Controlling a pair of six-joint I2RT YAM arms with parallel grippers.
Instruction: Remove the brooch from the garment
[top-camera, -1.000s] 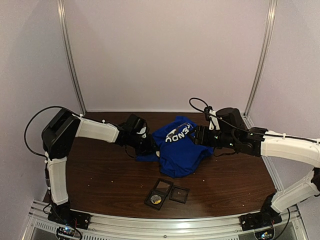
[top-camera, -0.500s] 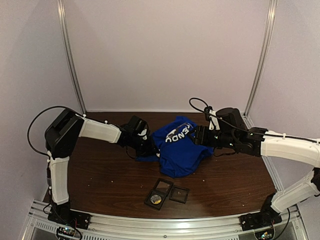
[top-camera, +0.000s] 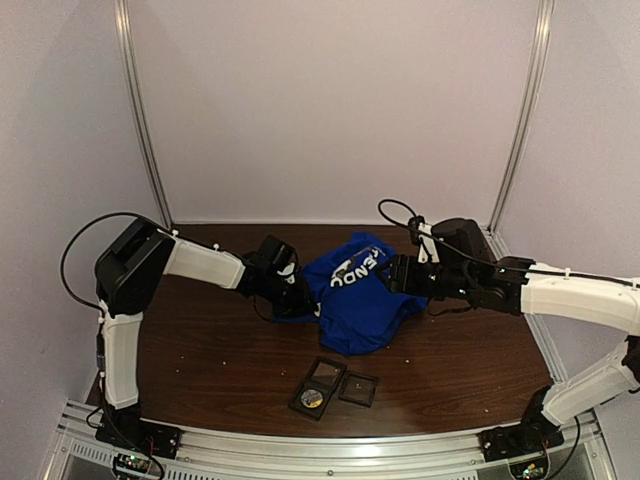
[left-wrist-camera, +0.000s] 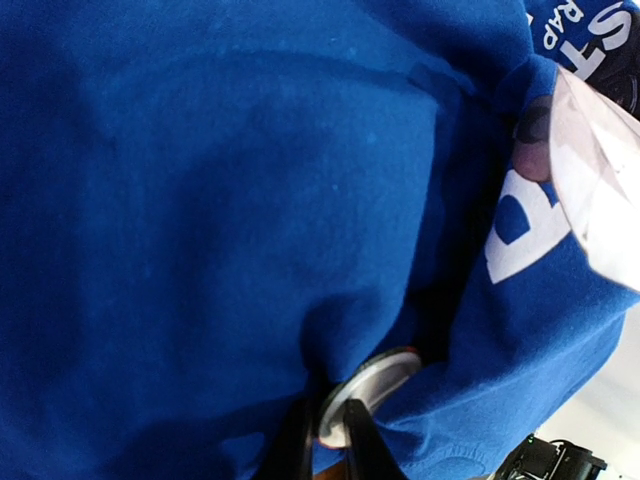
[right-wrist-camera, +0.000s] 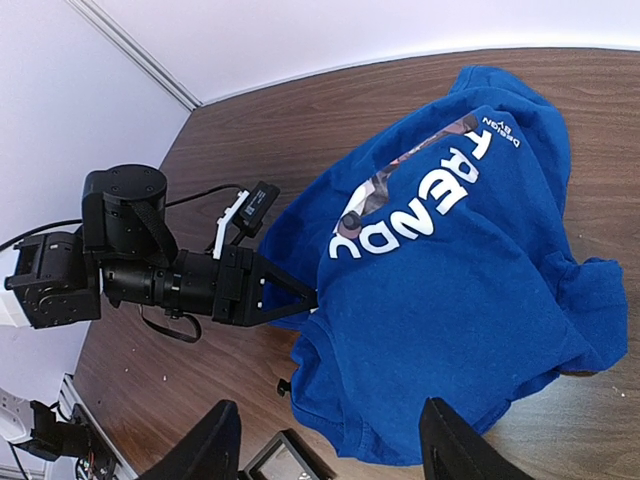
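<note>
One crumpled royal-blue T-shirt, white lettering; left jaws tight on its round brooch, right jaws apart.

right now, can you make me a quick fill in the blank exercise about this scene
The T-shirt bunched on the table is ___ in colour.
The brooch pinched in the left tool is ___ in shape.
The right tool holds nothing and its jaws stand ___.
Near the table's front edge lie ___ small dark cases.
Missing words: blue; round; open; two.
</note>
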